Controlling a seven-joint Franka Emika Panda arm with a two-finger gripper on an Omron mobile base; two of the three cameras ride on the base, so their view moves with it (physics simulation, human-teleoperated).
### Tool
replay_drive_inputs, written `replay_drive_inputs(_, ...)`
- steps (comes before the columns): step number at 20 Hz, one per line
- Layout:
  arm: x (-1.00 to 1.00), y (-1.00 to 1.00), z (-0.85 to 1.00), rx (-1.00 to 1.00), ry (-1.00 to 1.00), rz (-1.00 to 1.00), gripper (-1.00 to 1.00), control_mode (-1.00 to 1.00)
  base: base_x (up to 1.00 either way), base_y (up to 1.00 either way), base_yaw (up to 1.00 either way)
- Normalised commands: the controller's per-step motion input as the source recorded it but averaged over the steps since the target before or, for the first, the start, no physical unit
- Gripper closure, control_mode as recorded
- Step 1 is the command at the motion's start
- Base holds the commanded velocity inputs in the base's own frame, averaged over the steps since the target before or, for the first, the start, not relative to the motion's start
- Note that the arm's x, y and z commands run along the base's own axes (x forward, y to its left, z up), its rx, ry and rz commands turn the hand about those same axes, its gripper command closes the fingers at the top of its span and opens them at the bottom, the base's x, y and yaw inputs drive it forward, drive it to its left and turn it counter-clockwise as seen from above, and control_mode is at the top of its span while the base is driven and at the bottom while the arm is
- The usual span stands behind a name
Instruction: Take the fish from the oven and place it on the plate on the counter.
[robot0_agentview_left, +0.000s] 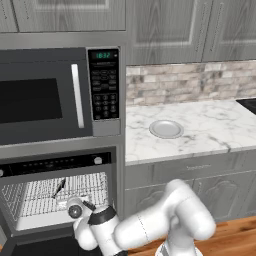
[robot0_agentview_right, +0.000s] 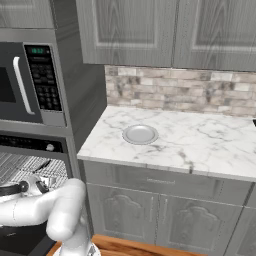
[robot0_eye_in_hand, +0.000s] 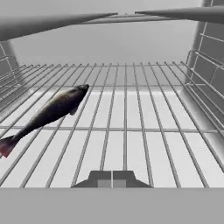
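The gripper (robot0_eye_in_hand: 112, 178) was fully closed, its two dark tips pressed together with nothing between them, poised just above the front of the wire rack (robot0_eye_in_hand: 131, 131) inside the oven (robot0_agentview_left: 60, 195). It touched nothing; the fish (robot0_eye_in_hand: 48, 111) lay apart from it, off toward the left side of the rack, slanting from a head near the rack's middle to a tail by the front left edge. In the hand view the tail tip was cut off by the picture's edge and showed a reddish tinge. From the left base view the fish was only a thin dark sliver on the rack, too small to make out any detail, and the white arm hid the oven's lower front; whether the tips met could not be judged there. The right base view clipped the oven at its left edge, so only a corner of the racks appeared. The fish was slender, dark grey and glossy with a paler belly. The rack was made of thin parallel metal bars, with ribbed rails up the oven's side walls. On the counter (robot0_agentview_right: 210, 145), a white marble slab with grey veining, the plate (robot0_agentview_right: 140, 134) sat near the left end, round, pale and shallow-rimmed, bare. Above the oven, the microwave (robot0_agentview_left: 45, 95) showed a dark window, a vertical silver handle and a keypad.
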Motion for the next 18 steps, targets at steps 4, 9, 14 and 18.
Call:
replay_drive_inputs(4,-0.05,0.29,-1.00,0.27,-0.08,0.00,1.00,-1.00,0.00,0.00,0.00)
replay_drive_inputs(9,-0.06,0.39,-1.00,0.07,0.03,0.00,1.00,-1.00,0.00,0.00,0.00)
replay_drive_inputs(14,-0.28,0.45,-1.00,-0.13,0.10,0.00,1.00,-1.00,0.00,0.00,0.00)
replay_drive_inputs(18,-0.87,0.36,-1.00,-0.31,0.11,0.00,1.00,-1.00,0.00,0.00,0.00)
